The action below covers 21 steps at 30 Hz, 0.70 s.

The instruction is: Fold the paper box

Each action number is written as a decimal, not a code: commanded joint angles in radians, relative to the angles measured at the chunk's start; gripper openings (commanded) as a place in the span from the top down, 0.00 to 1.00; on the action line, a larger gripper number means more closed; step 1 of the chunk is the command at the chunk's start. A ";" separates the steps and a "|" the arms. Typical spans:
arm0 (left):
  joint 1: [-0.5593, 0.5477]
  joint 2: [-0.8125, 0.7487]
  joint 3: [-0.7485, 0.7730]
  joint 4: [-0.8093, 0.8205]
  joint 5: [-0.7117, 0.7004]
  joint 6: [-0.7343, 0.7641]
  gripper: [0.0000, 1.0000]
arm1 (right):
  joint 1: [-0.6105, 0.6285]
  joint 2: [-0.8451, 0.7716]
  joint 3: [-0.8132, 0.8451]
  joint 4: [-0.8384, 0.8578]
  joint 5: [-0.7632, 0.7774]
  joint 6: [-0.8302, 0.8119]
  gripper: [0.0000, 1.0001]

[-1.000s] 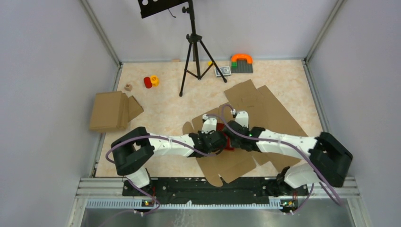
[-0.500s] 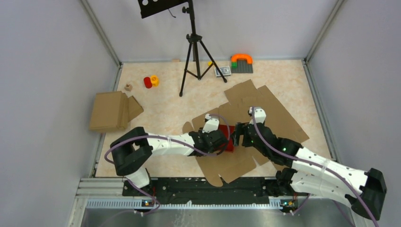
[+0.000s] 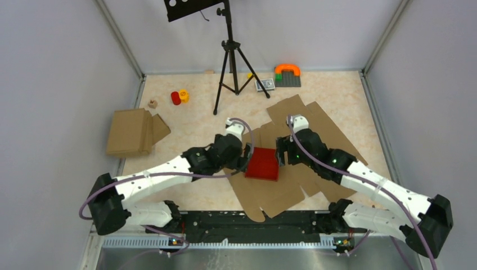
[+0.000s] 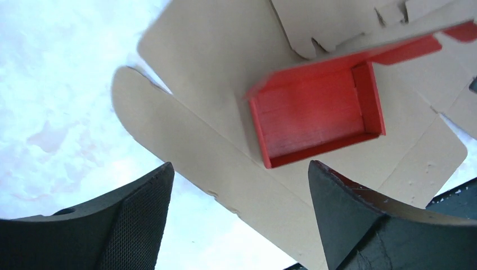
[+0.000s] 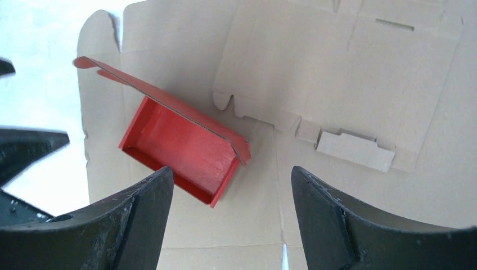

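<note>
1 paper box [image 3: 262,164], lid raised | left claw [image 4: 239,171] spread | right claw [image 5: 230,171] spread

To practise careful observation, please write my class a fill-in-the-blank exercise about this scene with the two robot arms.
1. The paper box is coloured ____.
2. It rests on a flat ____ cardboard sheet.
3. The left gripper and the right gripper are both ____, holding nothing.

Missing words: red; brown; open.
</note>
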 commanded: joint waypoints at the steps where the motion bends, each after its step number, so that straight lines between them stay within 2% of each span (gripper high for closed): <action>1: 0.132 -0.071 -0.026 0.034 0.205 0.175 0.11 | -0.015 0.089 0.157 -0.096 -0.092 -0.106 0.24; 5: 0.187 -0.022 0.030 0.041 0.320 0.289 0.15 | -0.039 0.189 0.231 -0.160 -0.142 -0.140 0.29; 8: 0.203 0.068 0.111 -0.003 0.344 0.348 0.20 | -0.059 0.261 0.286 -0.199 -0.155 -0.149 0.43; 10: 0.212 0.135 0.175 -0.045 0.366 0.381 0.23 | -0.063 0.298 0.314 -0.219 -0.170 -0.153 0.47; 16: 0.236 0.278 0.317 -0.151 0.358 0.443 0.31 | -0.069 0.353 0.335 -0.231 -0.189 -0.162 0.52; 21: 0.245 0.348 0.375 -0.184 0.423 0.448 0.38 | -0.084 0.382 0.338 -0.233 -0.179 -0.160 0.59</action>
